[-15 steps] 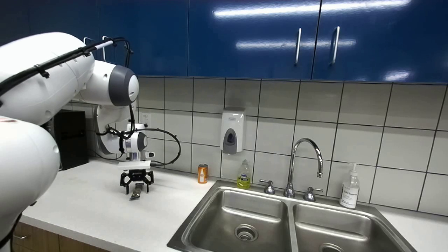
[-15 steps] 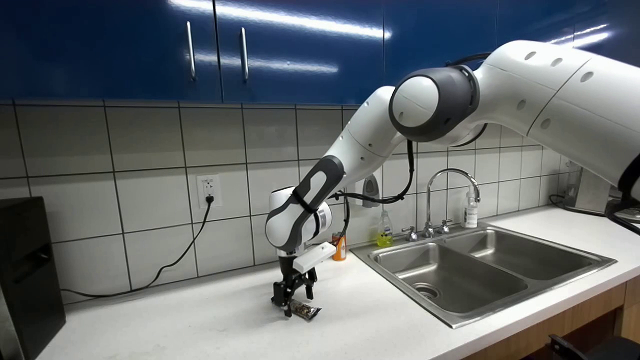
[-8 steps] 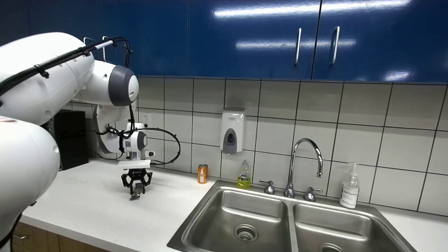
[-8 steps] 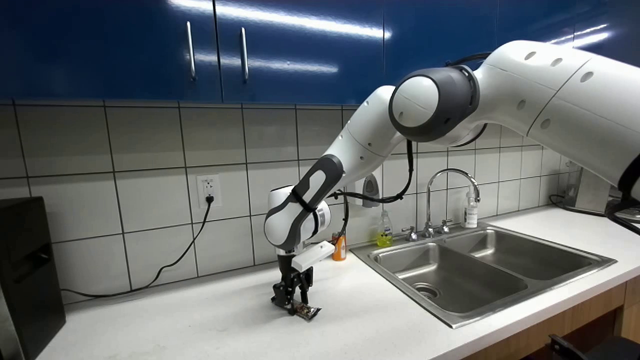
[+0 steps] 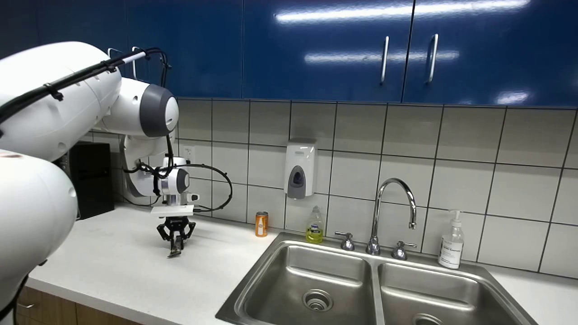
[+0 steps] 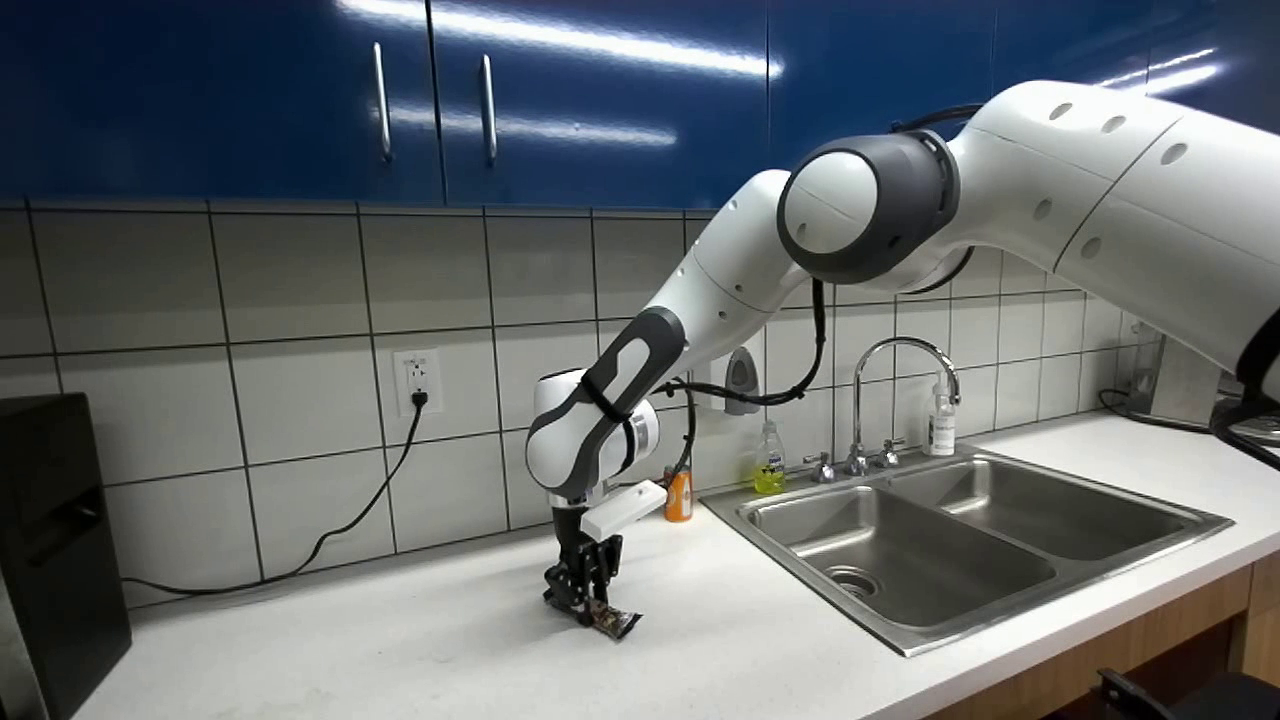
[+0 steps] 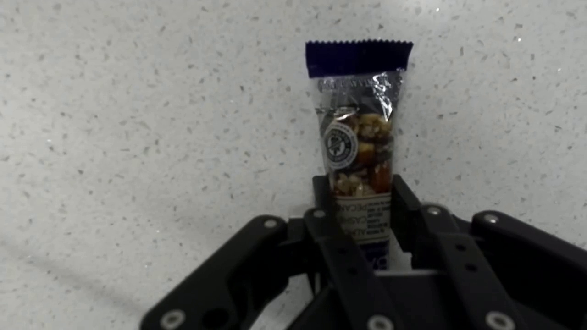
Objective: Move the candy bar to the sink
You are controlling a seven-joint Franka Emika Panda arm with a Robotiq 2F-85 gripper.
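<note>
The candy bar (image 7: pixel 362 137), in a clear wrapper with a dark purple end, lies between my fingers in the wrist view. My gripper (image 7: pixel 361 188) is shut on it, with a pad against each long side. The bar's lower part is hidden behind the gripper. In both exterior views the gripper (image 5: pixel 176 249) points down at the white counter, and the free end of the candy bar (image 6: pixel 616 622) sticks out at counter height. It touches the counter. The steel sink (image 5: pixel 375 284) with two basins is well to the side, apart from the gripper.
An orange can (image 5: pixel 261 224) stands by the wall between gripper and sink. Behind the basins are a dish soap bottle (image 5: pixel 314 227), the curved faucet (image 5: pixel 392 183) and a pump bottle (image 5: pixel 451 246). Blue cabinets (image 5: pixel 325 40) hang above. A black appliance (image 6: pixel 60 550) sits at the counter's far end.
My fingers were wide apart around the candy bar one second ago; they have come together onto its sides. The arm has barely shifted, and the bar stays in about the same place.
</note>
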